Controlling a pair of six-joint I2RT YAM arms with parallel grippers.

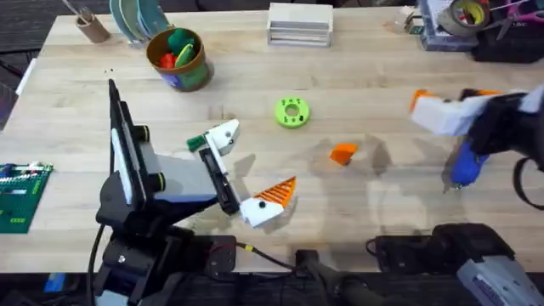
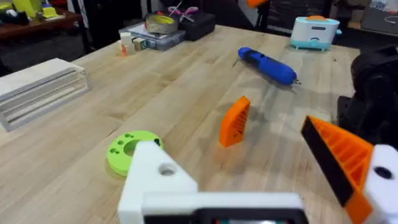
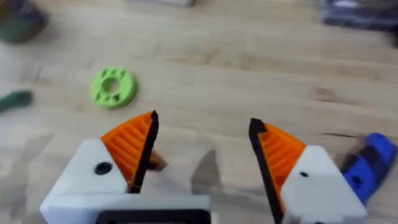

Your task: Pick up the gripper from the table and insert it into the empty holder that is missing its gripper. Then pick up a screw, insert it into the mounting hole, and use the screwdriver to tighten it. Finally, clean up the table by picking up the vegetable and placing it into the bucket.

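Gripper (image 2: 234, 122): orange wedge standing on the counter (image 2: 186, 81), centre.
Screwdriver (image 2: 267, 65): blue, lying at 1 o'clock of the wedge.
Green disc (image 2: 129, 150): at 8 o'clock, lying on its own.

Orange ribbed gripper (image 1: 343, 153); blue screwdriver (image 1: 466, 165) (lime disc (image 1: 291, 111) nearby).

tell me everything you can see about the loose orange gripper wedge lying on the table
The gripper is a small orange plastic wedge, triangular, with fine ribs along one face. In the left wrist view it stands upright on an edge on the bare wooden table, casting a short shadow. It sits alone, right of the lime-green disc and left of the blue screwdriver. Nothing touches it.
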